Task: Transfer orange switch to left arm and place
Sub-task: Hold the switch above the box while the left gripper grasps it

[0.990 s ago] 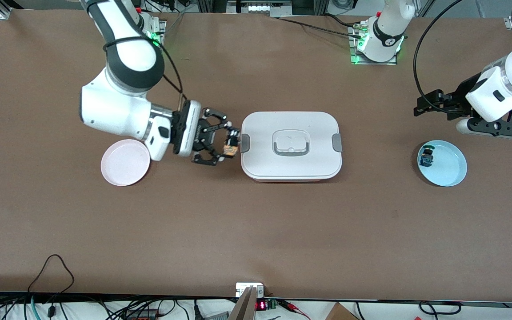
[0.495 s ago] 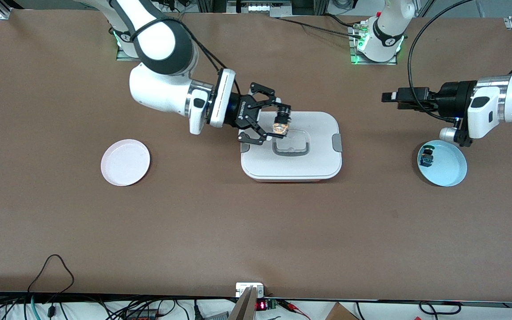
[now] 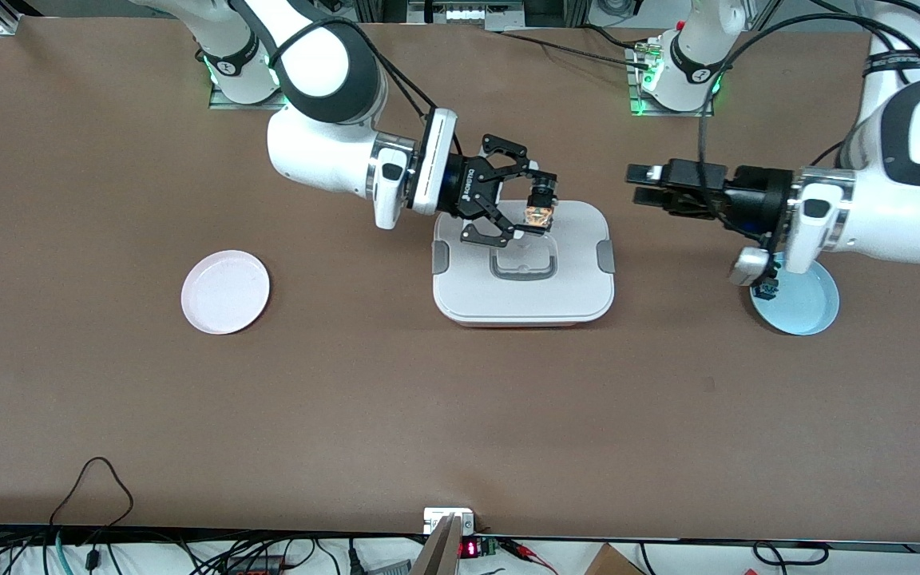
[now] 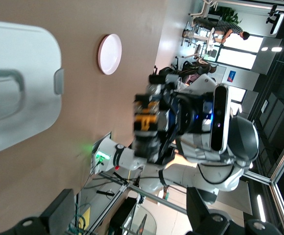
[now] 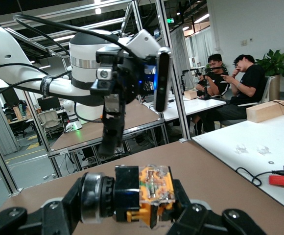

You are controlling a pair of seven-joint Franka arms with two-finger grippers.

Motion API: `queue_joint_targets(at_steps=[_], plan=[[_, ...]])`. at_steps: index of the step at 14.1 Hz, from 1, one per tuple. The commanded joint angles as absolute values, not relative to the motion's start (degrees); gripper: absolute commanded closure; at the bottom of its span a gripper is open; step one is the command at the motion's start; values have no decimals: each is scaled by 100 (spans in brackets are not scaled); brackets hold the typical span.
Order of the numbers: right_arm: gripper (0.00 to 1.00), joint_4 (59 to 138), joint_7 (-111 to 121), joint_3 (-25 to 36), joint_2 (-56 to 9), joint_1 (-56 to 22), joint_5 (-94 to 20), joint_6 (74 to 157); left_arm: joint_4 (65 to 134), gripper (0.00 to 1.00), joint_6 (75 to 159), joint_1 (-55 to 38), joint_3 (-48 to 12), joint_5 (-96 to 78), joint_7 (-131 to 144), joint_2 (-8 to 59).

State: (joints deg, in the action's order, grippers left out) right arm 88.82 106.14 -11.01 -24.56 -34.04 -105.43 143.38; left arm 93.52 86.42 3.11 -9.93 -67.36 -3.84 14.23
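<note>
Front view, right arm: the right end effector (image 3: 538,209), a bit above the middle of the frame, pinches the orange switch (image 3: 540,214) up in the air over the box (image 3: 522,295).
Front view, left arm: the left end effector (image 3: 642,180) is at the upper right of the frame, over the bare desk (image 3: 460,415) between the box and the blue plate (image 3: 807,311). It is spread wide.
Front view, other things: a pink plate (image 3: 225,291) sits at the middle left.
Left wrist view: the switch (image 4: 146,119) shows in the middle, held out toward this camera.
Right wrist view: the switch (image 5: 154,192) fills the bottom middle, squeezed tight.
What could go wrong: the switch is tiny, so it may drop onto the box if the right arm lets go too soon. An arm that dips low may bump the lid.
</note>
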Motion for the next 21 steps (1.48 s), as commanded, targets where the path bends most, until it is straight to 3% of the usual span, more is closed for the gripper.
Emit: queue_joint_targets(at_steps=[1,5,9,12,15,16,17,18,19,21], plan=[[87,8499,10784,-1072,-2698,-3603,-10792,14502,9290,0,9357,-121,-1019,-6899,-527,1538],[87,8429,10775,-1063,-2725,-3604,-10819,14537,9290,7,9580,-237,-1020,-6891,-913,1661],[87,8420,10740,-1063,-2716,-3604,-10819,14537,9334,36,9536,-290,-1046,-6899,-976,1679],[87,8420,10705,-1063,-2716,-3604,-10819,14546,9334,64,9527,-325,-1037,-6899,-976,1679],[86,8411,10679,-1063,-2716,-3604,-10819,14546,9325,82,9475,-325,-1037,-6891,-976,1644],[85,8411,10679,-1063,-2716,-3595,-10819,14546,9316,83,9440,-325,-1037,-6891,-976,1644],[80,8411,10670,-1063,-2716,-3595,-10819,14546,9325,83,9431,-325,-1037,-6882,-984,1644],[57,8411,10661,-1055,-2716,-3586,-10819,14546,9316,84,9431,-325,-1037,-6873,-984,1644],[1,8411,10652,-1046,-2716,-3586,-10819,14546,9308,85,9431,-325,-1037,-6873,-976,1644],[0,8411,10626,-1046,-2707,-3551,-10828,14546,9299,88,9387,-308,-1037,-6855,-984,1644]])
